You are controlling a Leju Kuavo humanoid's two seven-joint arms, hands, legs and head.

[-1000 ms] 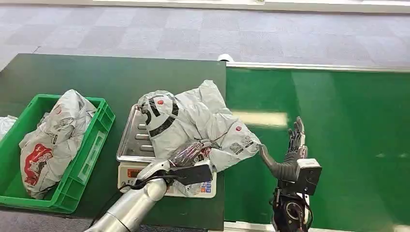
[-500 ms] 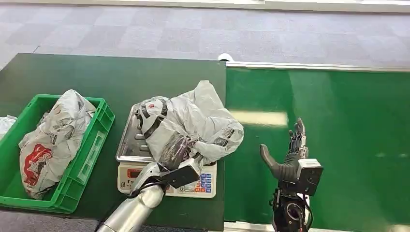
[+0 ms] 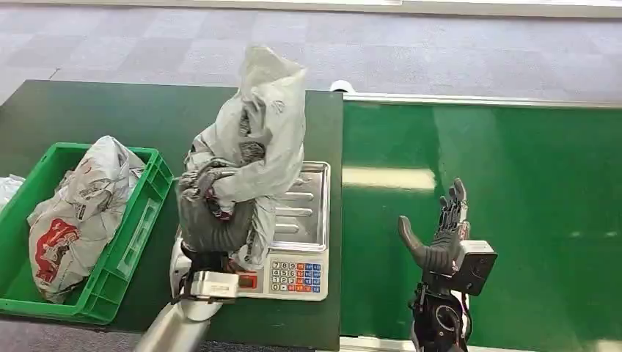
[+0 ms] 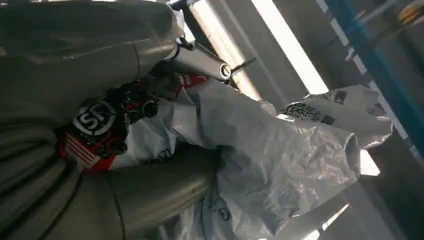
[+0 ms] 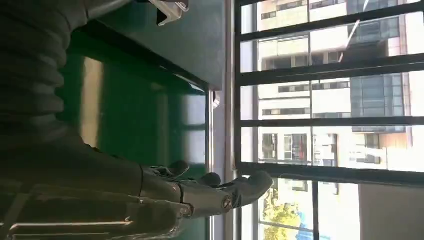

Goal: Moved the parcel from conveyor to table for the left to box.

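Observation:
My left hand (image 3: pixel 209 205) grips a grey plastic parcel (image 3: pixel 257 132) and holds it raised above the left part of the scale's steel tray (image 3: pixel 312 202). The bag stands tall and crumpled, with its upper end over the dark table (image 3: pixel 110 110). Up close, the left wrist view has the parcel (image 4: pixel 270 155) bunched against my left hand (image 4: pixel 100 125), a red and black logo showing by the fingers. My right hand (image 3: pixel 440 238) hovers open over the green conveyor (image 3: pixel 513 183), fingers straight and thumb apart. The right hand (image 5: pixel 200 192) holds nothing.
A green crate (image 3: pixel 143 220) at the table's left holds another grey parcel (image 3: pixel 77 209). The scale's keypad (image 3: pixel 293 277) faces me near the table's front edge. The conveyor belt to the right carries no parcels. Grey carpet floor lies beyond.
My left hand has lifted the parcel off the scale tray and swung it up and to the left. The tray now shows bare steel. The right hand has stayed put.

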